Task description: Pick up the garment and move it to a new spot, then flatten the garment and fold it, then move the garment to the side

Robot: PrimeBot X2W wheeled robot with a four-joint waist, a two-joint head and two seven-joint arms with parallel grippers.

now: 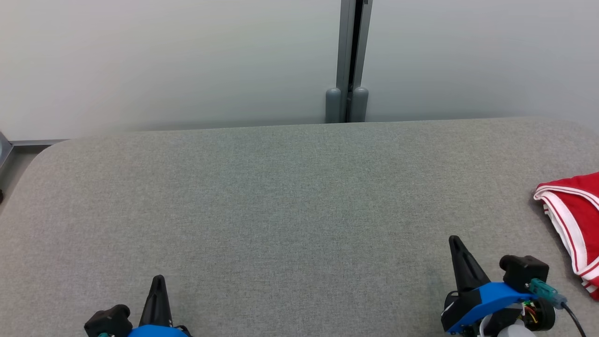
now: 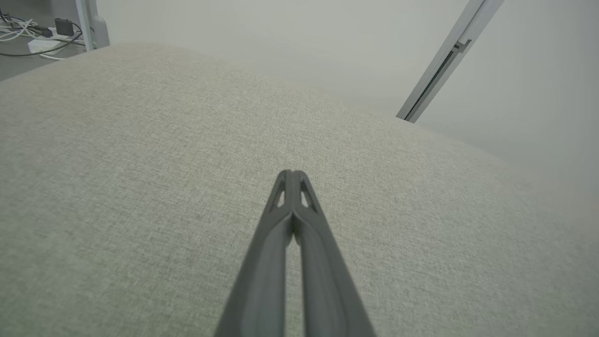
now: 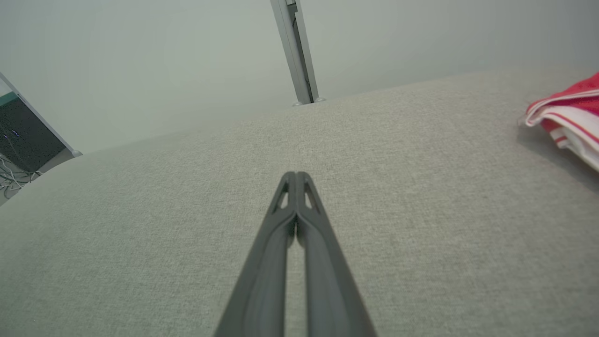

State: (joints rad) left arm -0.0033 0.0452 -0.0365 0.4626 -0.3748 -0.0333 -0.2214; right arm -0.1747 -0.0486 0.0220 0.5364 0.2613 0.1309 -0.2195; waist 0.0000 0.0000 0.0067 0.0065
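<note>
The red, white-trimmed garment (image 1: 575,210) is spotted at the right edge of the grey padded surface (image 1: 281,187), its long side run near to far and its banded edge turned left. Much of it is cut off by the frame. It is placed right of the right gripper (image 1: 455,241), apart and untouched. That gripper and the left gripper (image 1: 159,280) are pinched fully together, with nothing held.

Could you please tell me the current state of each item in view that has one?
garment: lying in layers on the padded table, far right, unheld.
left gripper: shut, empty.
right gripper: shut, empty, clear of the garment.
</note>
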